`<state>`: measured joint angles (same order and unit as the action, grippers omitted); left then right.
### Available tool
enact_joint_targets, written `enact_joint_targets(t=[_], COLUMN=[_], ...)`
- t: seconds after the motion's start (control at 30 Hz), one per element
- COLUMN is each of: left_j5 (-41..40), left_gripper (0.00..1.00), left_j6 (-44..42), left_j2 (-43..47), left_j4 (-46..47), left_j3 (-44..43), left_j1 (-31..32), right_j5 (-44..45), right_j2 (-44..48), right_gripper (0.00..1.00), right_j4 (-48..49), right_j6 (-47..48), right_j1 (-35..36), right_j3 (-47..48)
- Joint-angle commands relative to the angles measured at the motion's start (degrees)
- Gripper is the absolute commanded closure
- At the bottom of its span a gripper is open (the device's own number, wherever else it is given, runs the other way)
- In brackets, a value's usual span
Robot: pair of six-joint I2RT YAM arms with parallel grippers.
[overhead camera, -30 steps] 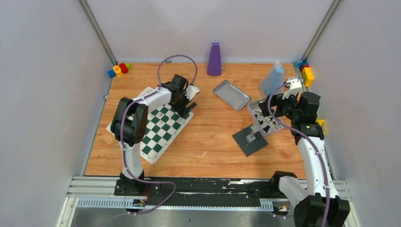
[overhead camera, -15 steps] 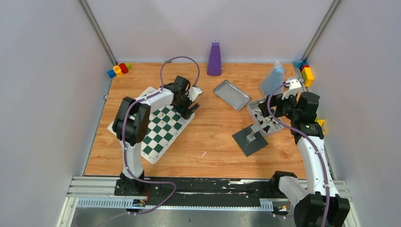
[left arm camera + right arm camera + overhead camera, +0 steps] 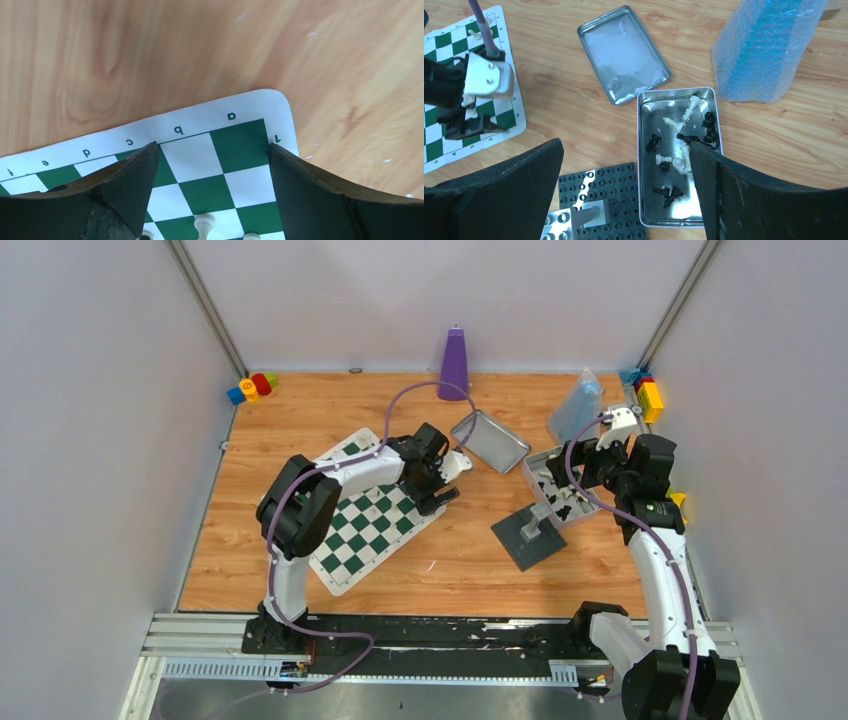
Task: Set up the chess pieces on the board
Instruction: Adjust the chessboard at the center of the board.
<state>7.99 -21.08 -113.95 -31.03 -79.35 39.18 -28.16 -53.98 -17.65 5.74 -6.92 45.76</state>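
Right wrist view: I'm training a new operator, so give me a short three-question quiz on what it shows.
1. True or false: the black and cream-white plastic chess pieces lie loose inside the open rectangular silver metal tin.
2. In this view, the dark grey studded baseplate lies on the tin's: A) left, B) right, C) far side.
3. Fill in: the jaws of the right tool stand ____, gripping nothing.
Key: 1 true; 2 A; 3 open.
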Motion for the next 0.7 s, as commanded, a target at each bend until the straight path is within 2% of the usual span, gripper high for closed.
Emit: enact_joint_targets(t=[0.0, 0.23, 0.37, 0.53, 0.67], left_j5=[-0.31, -1.67, -1.81, -4.12, -6.28], left_gripper=[0.12, 0.12, 0.13, 0.11, 0.02], left_j6=[-2.31, -6.58, -7.97, -8.79, -8.59], left_j2=[-4.54, -7.65, -6.32, -1.43, 4.33], left_j4=[-3.48, -4.2, -4.11, -3.05, -1.95], left_j3=[0.41, -1.89, -1.11, 0.96, 1.29], left_j1=[7.52, 16.87, 20.4, 21.73, 21.48], right_j5=[-0.84, -0.97, -1.32, -1.61, -1.63], right_j2=[0.31, 0.56, 0.32, -0.14, -0.42], right_gripper=[0.0, 0.0, 0.0, 0.0, 0.0], right_j4=[1.69, 1.66, 1.65, 1.56, 1.57], right_j6=[0.85, 0.95, 1.03, 1.12, 1.2], right_j1=[0.14, 0.15, 0.15, 0.15, 0.15], right_j3=[-0.23, -0.49, -0.58, -0.49, -0.41])
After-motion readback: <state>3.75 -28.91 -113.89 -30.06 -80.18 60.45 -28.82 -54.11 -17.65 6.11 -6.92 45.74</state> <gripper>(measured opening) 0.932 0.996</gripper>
